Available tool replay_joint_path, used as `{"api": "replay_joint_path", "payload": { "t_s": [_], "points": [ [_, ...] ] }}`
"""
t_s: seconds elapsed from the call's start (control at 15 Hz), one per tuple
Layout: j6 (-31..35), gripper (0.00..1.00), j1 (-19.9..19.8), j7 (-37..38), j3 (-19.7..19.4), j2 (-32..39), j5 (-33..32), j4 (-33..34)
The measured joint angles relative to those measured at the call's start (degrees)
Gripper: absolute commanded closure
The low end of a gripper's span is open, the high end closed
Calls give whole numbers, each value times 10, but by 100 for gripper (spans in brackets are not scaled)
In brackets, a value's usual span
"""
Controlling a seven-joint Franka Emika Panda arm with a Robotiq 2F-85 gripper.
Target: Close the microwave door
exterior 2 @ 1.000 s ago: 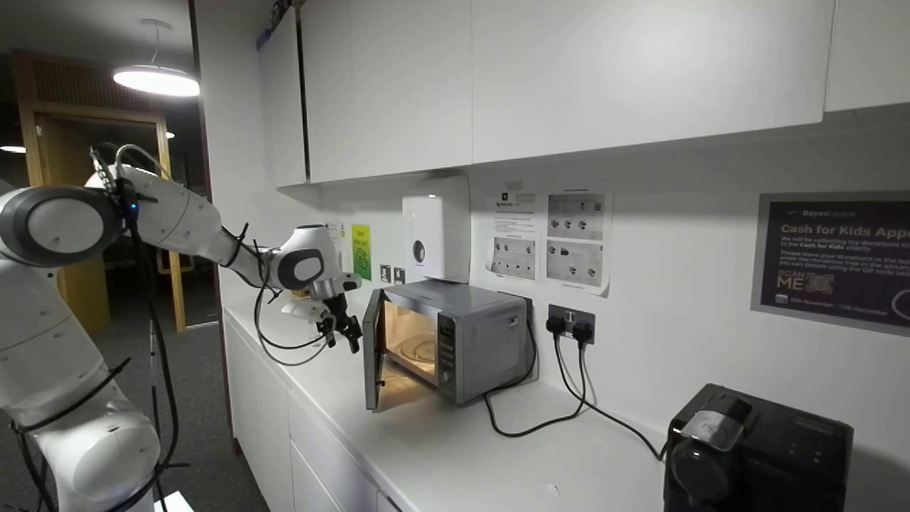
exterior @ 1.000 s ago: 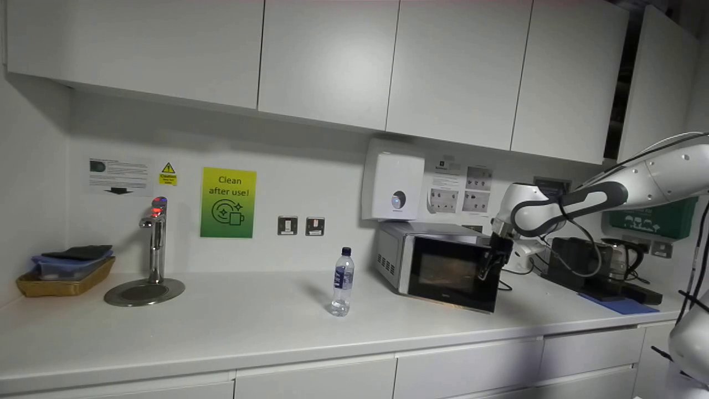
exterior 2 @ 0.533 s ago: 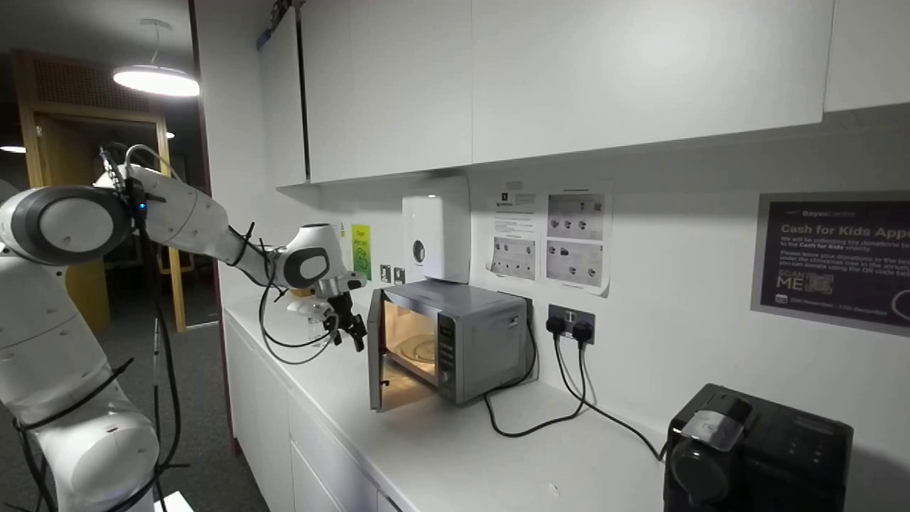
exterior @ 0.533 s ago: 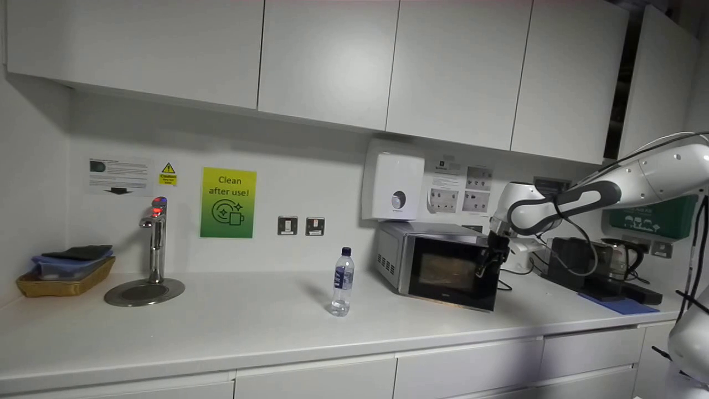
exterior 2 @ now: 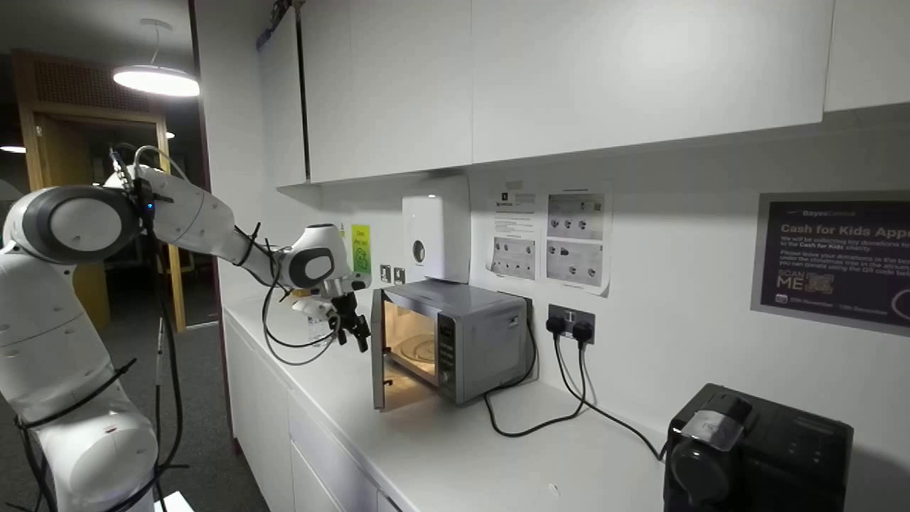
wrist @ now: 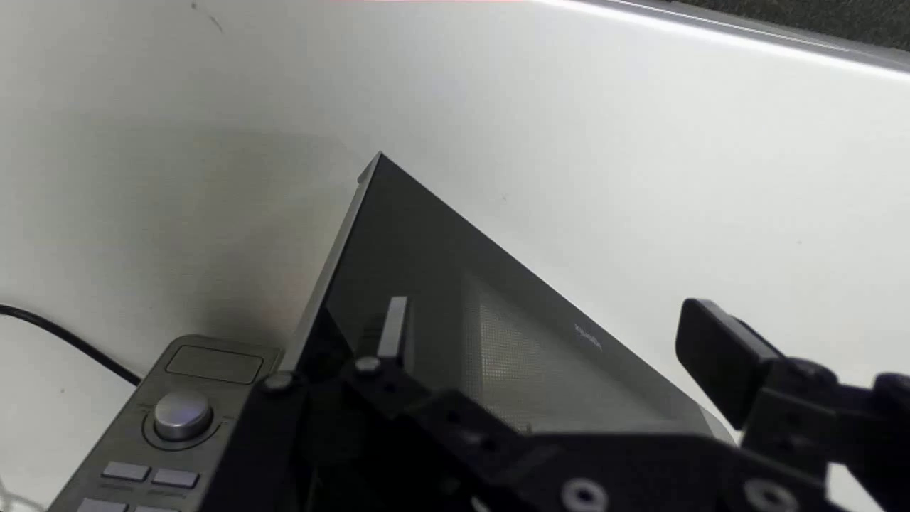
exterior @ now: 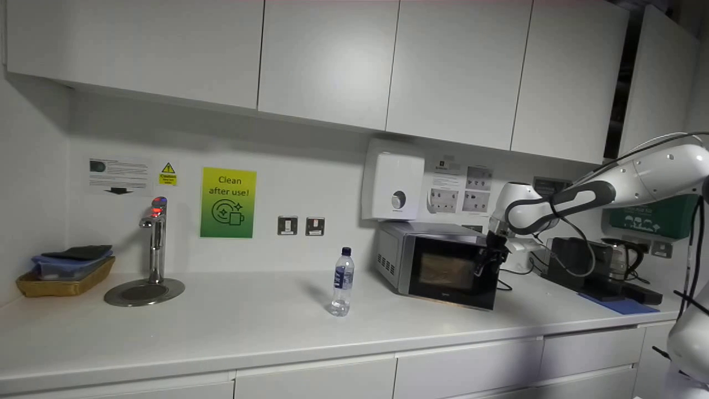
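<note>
In an exterior view: round white pendant lamp (exterior 2: 156,80), lit, ten o'clock; silver-grey box-shaped microwave (exterior 2: 492,348), amber-lit inside. Wrist view: glare, white countertop edge (wrist: 711,35), one-to-two o'clock.

In an exterior view we read "Clean after use!" on the yellow-green poster (exterior: 228,203) and "Caution" on the small yellow sign (exterior: 168,177) to its left. In an exterior view, on the dark poster (exterior 2: 832,263) at right, we make out "BayesCentre", "Cash for Kids" and "SCAN ME". The lettering (wrist: 588,337) on the microwave door (wrist: 519,327) is illegible.
</note>
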Motion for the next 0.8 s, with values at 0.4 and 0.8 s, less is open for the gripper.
{"api": "replay_joint_path", "payload": {
  "t_s": [0.4,0.8],
  "points": [
    [0,0,-15,23,-2,7,-18,8],
    [0,0,-25,55,-2,8,-27,9]
  ]
}}
